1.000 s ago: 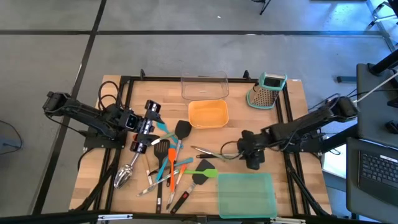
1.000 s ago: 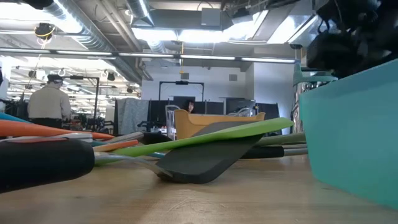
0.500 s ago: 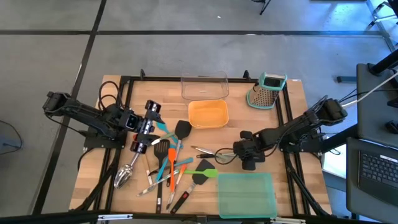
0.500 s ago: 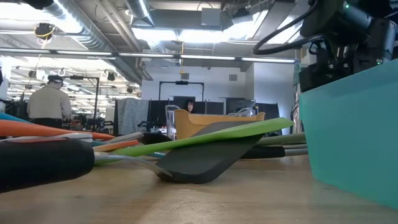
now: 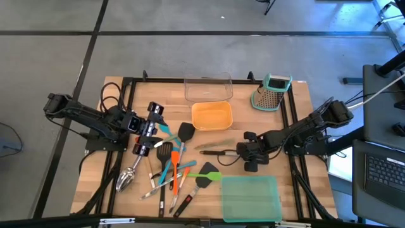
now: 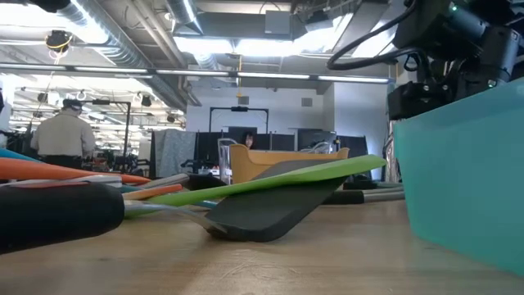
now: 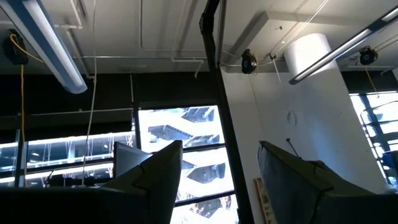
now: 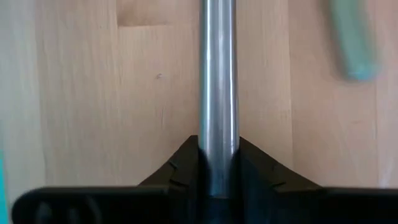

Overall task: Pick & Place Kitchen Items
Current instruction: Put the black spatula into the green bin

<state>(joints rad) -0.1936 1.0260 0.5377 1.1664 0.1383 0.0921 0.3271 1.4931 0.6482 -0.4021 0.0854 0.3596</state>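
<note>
Several long-handled utensils [image 5: 171, 168] lie in a loose pile left of the table's middle, among them a steel scoop [image 5: 124, 178], a green spatula [image 5: 205, 174] and a black spatula [image 5: 185, 132]. My right gripper [image 5: 245, 152] is at the table's middle right, shut on a steel utensil [image 5: 218, 151] that points toward the table's left. A pale green handle [image 8: 351, 43] lies beside it. My left gripper [image 5: 147, 130] is at the left, pointing up at the ceiling, open and empty [image 7: 217, 180]. My right gripper pinches the steel utensil's shaft [image 8: 217, 124] between its two fingers, at the end nearest the table's right edge. The fingers come from the table's right, pointing nearly straight down, one on each side of the shaft. Whether the utensil is lifted clear of the table cannot be told.
A clear tray [image 5: 208, 87] and an orange tray [image 5: 211, 116] stand at the far middle, and a teal tray [image 5: 250, 197] at the near right. A steel grater with a teal top [image 5: 272, 92] stands far right. A person [image 6: 61, 135] stands in the room behind.
My right gripper has gone a little toward the table's left edge, onto the steel utensil. The pale green utensil has shifted away from the steel one, a straight shaft pointing toward the table's left.
</note>
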